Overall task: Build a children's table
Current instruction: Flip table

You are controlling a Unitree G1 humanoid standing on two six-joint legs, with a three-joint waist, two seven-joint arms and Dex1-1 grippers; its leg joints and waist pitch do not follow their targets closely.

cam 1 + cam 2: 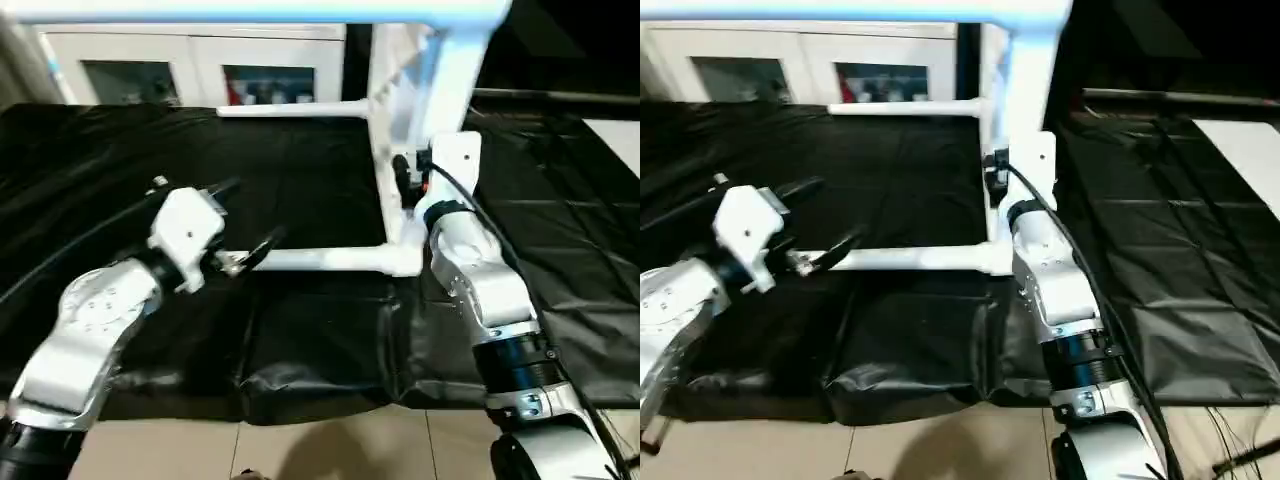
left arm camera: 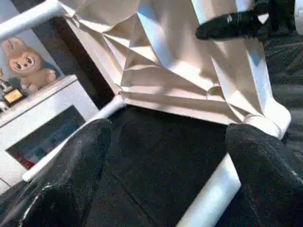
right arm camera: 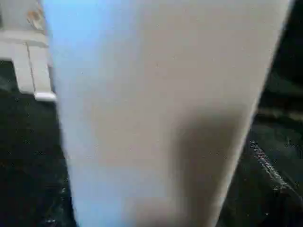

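Note:
The children's table lies on its side on the black-sheeted table [image 1: 300,340]. Its top [image 1: 400,110] stands on edge, and the ribbed underside [image 2: 165,61] faces my left arm. Three white legs run leftward from it: an upper one [image 1: 250,10], a middle one [image 1: 290,108] and a lower one [image 1: 320,260] resting on the sheet. My left gripper [image 1: 245,218] is open at the free end of the lower leg, which passes between its fingers [image 2: 71,179] in the left wrist view. My right gripper [image 1: 405,170] is pressed up against the top's near edge, and white plastic [image 3: 156,113] sits right in front of its camera.
A white glass-door cabinet [image 1: 180,70] stands behind the black-sheeted table, with a plush toy [image 2: 26,61] on it. The sheet's front edge [image 1: 300,405] drops to a beige floor. A white surface [image 1: 620,130] lies at the far right.

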